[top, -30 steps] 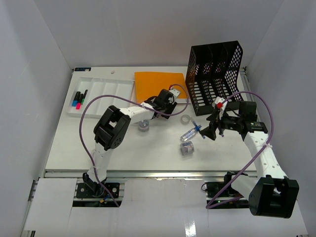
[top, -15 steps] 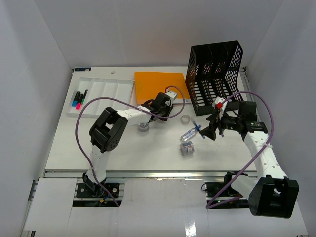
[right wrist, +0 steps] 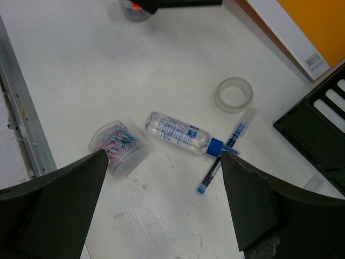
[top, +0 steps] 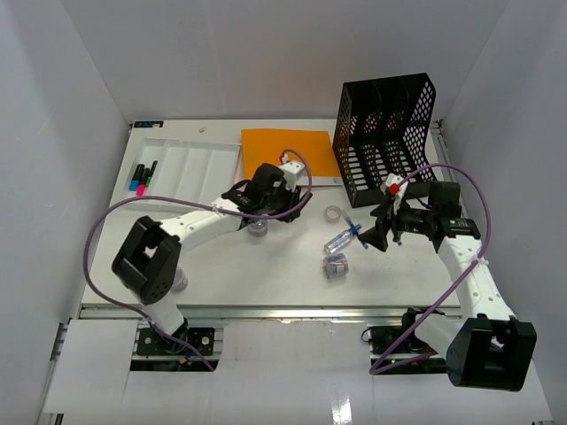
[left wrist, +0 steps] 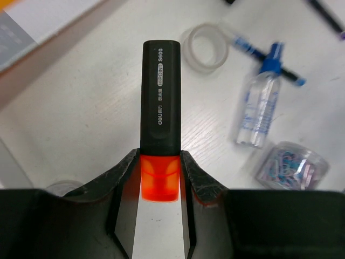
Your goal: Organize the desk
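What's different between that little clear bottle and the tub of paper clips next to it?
The bottle is long and slim; the tub is short and squat. The bottle looks clear inside, with blue print and a blue cap, while the tub is packed with coloured clips. Both are see-through and lie loose on the desk.

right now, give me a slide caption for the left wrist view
Left tool clamps an orange highlighter; tape roll, bottle and paper clip tub lie on the desk beyond.
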